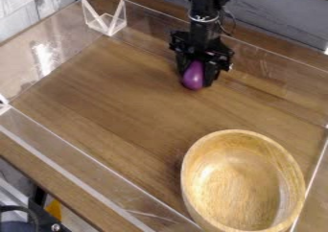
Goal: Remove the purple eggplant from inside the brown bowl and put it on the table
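Note:
The purple eggplant [194, 78] hangs upright between the black fingers of my gripper [197, 76], which points straight down and is shut on it. It sits very low over the table [115, 97] at the back centre; I cannot tell whether its lower end touches the wood. The brown bowl [195, 169] stands at the front right with nothing in it, well apart from the gripper.
Clear acrylic walls [77, 169] edge the tabletop on the left and front. A small clear stand [105, 17] sits at the back left corner. Bare wood lies between the gripper and the bowl.

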{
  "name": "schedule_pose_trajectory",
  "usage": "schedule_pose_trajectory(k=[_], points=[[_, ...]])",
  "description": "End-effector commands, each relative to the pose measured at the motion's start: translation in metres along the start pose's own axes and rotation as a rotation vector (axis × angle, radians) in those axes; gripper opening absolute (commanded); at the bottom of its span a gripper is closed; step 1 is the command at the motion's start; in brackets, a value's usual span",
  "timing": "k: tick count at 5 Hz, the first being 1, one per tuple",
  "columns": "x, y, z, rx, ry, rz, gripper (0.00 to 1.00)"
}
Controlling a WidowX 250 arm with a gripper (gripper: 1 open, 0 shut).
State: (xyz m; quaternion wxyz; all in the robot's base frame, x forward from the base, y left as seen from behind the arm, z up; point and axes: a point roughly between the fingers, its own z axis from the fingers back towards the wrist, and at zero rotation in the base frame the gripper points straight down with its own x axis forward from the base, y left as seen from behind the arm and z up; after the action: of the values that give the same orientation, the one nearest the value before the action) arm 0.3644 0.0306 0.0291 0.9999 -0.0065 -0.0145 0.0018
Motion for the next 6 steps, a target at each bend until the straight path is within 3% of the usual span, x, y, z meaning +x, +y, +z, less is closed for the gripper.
schedule_pose_trajectory(k=[1, 4, 5, 6], points=[[0.006, -0.009, 0.018, -0.005, -0.048, -0.054, 0.00], [0.015, -0.017, 0.020, -0.031, -0.033, -0.147, 0.00], [0.016, -0.026, 0.020, -0.038, -0.026, -0.184, 1.00], [0.013, -0.036, 0.022, -0.044, -0.022, -0.225, 0.00]])
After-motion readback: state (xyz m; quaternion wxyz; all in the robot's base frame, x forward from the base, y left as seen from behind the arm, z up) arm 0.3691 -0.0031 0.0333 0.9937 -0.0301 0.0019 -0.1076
